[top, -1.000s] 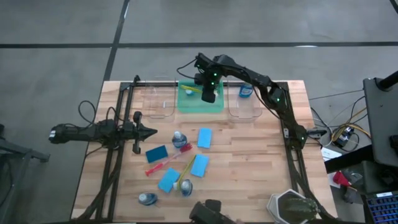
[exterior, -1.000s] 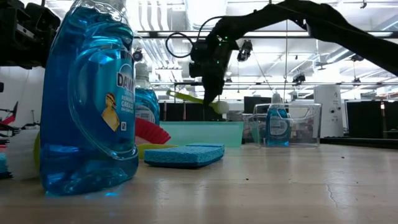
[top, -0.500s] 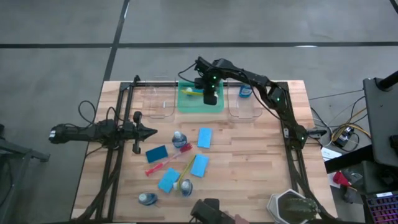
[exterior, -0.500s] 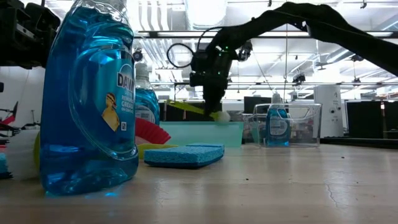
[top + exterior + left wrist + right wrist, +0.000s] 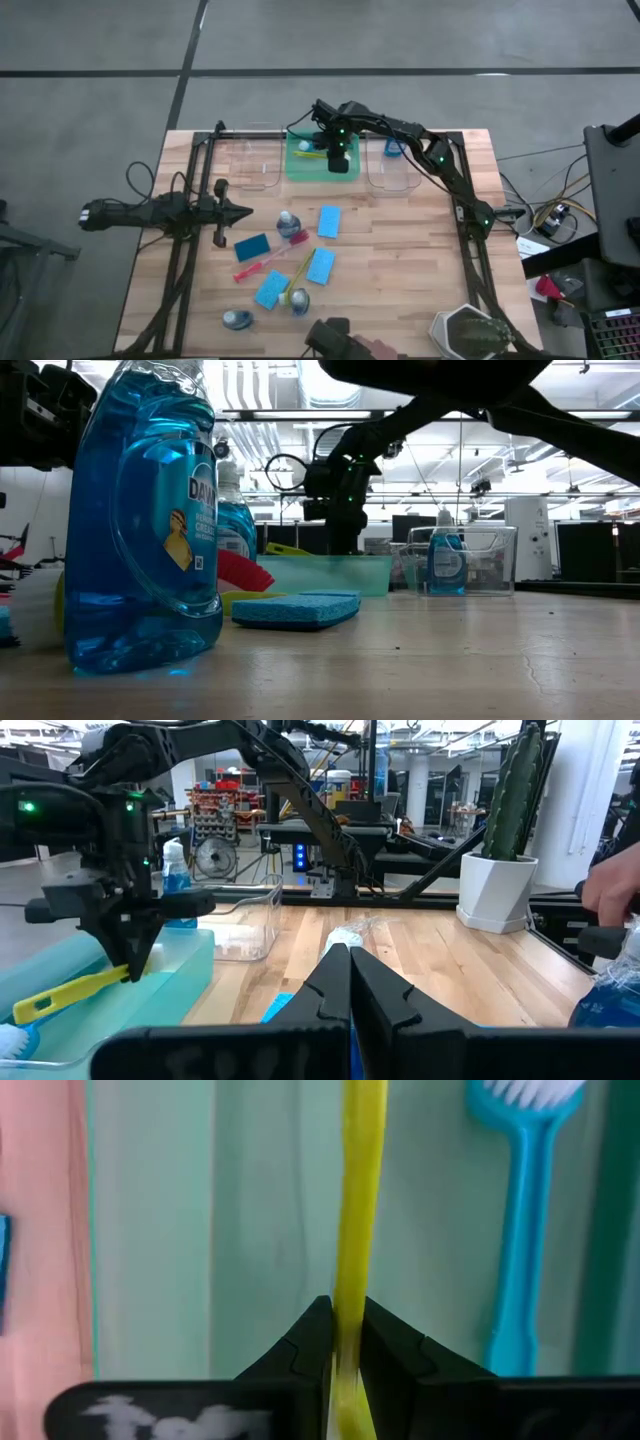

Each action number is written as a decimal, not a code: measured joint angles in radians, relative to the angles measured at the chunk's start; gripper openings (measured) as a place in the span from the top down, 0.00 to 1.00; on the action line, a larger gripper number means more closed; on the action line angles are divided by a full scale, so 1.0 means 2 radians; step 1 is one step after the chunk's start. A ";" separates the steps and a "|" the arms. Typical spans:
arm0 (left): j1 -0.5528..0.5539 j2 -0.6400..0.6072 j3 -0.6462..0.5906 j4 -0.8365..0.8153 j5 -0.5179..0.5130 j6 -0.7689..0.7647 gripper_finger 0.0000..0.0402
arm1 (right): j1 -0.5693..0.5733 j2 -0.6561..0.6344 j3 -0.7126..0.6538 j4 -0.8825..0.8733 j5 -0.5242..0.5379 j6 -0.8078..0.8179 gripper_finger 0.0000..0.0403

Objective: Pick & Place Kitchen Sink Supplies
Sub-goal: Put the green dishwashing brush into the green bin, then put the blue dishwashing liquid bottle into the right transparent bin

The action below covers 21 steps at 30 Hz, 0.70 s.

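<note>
Right gripper [image 5: 345, 1342] clamps thin yellow dish brush [image 5: 358, 1200], now lowered into green bin [image 5: 322, 170]; left gripper [image 5: 243, 211] closed

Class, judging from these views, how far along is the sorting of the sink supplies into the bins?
Done: a blue brush lies in the green bin, and one bottle stands in a clear bin. In hand: the right pincer, low in the green bin, grips a yellow brush. Left: sponges, bottles and a red brush on the table. The left pincer waits, shut.
</note>
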 joint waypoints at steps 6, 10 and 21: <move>0.000 0.000 0.000 0.000 0.000 0.000 0.99 | 0.001 0.000 -0.005 0.017 0.024 0.001 0.89; 0.000 0.000 0.000 0.000 0.000 0.000 0.99 | 0.002 0.000 -0.005 0.017 0.024 -0.011 0.88; 0.000 0.000 0.000 0.000 0.000 0.000 0.99 | 0.002 0.001 0.024 0.003 0.039 0.033 0.72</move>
